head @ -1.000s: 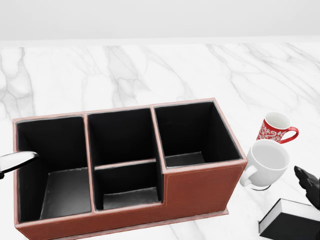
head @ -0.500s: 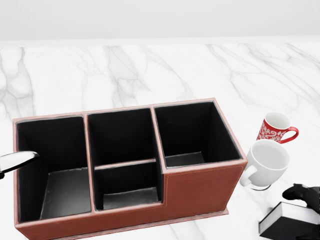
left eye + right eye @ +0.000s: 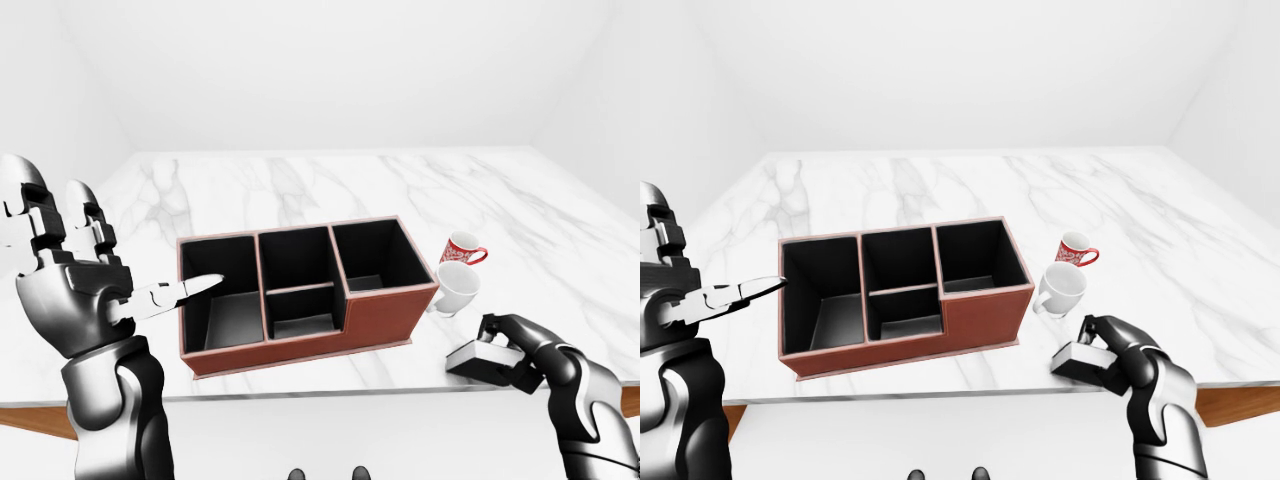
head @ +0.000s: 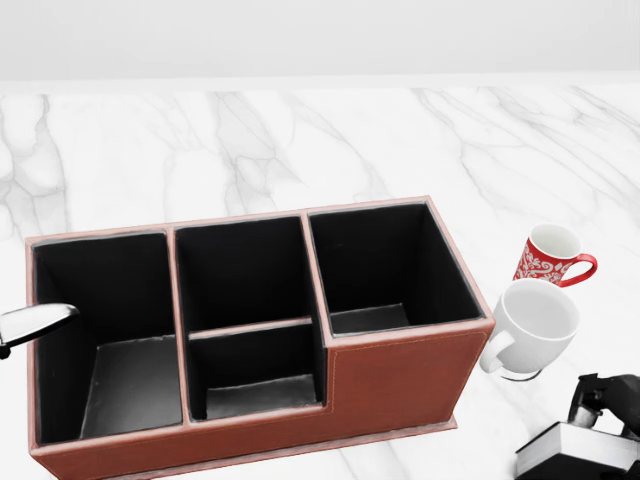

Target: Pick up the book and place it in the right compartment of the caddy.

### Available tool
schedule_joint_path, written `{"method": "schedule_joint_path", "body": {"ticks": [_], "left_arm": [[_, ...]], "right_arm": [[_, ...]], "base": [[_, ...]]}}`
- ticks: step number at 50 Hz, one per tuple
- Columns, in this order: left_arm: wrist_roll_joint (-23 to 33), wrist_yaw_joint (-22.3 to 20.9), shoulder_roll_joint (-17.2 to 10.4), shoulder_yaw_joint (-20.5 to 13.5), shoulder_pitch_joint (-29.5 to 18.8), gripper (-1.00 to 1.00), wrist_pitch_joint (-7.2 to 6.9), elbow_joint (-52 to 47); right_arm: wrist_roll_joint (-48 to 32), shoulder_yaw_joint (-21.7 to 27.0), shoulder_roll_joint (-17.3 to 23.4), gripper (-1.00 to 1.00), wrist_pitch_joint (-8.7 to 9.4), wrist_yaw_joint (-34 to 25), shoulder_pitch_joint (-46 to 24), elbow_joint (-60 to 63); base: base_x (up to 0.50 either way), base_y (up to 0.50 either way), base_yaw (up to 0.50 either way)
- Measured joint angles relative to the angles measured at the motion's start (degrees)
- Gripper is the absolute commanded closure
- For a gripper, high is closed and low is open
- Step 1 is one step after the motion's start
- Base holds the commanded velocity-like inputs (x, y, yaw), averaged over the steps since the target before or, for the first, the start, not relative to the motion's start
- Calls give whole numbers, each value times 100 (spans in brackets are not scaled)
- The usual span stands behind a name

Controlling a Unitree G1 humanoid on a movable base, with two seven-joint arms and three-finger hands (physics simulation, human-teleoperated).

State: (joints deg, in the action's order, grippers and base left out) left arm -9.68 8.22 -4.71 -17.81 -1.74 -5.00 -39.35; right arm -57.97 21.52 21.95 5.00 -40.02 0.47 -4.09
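Head view: compared with the frame half a second earlier, my right hand (image 4: pixel 607 398) has closed in over the book (image 4: pixel 577 452) at the lower right corner. The dark fingers now curl over the book's top edge, where before they lay flatter above it, and the book's near end sits slightly lower in the view. The caddy (image 4: pixel 400 385), the white mug (image 4: pixel 535 325) and the red patterned mug (image 4: pixel 550 255) have not moved, and the camera has not shifted. The silver tip at the left edge is a finger of my left hand (image 4: pixel 30 322); it is unchanged and overlaps the caddy's left compartment in this view.

Left-eye view: my right hand (image 3: pixel 515 345) wraps the book (image 3: pixel 478 360) with fingers on its top face and far side, the thumb side hidden, so the fingers pinch the book's right end. The book lies on the marble table (image 3: pixel 330 185) near its bottom edge, to the right of the caddy and just below the white mug. I cannot tell whether it is lifted clear of the surface. My left hand (image 3: pixel 75 275) is raised at the left with fingers spread, one finger (image 3: pixel 185 290) extended toward the caddy.

Right-eye view: the right forearm rises from the bottom right, wrist bent inward over the book (image 3: pixel 1075 362). All caddy compartments hold nothing
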Motion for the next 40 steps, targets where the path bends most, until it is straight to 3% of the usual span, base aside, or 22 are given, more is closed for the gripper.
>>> {"method": "schedule_joint_path", "body": {"ticks": [21,32,40], "left_arm": [[4,-1,5,3,4,-100,0,9],[-1,-2,1,-4,1,-100,0,11],[-7,1,-1,-10,-1,-100,0,9]], "right_arm": [[82,356,-59,100,0,2,-354,2453],[115,585,289,100,1,1,-869,3618],[54,432,666,100,-1,0,-1638,4166]], "base": [[0,0,0],[0,0,0],[0,0,0]]}}
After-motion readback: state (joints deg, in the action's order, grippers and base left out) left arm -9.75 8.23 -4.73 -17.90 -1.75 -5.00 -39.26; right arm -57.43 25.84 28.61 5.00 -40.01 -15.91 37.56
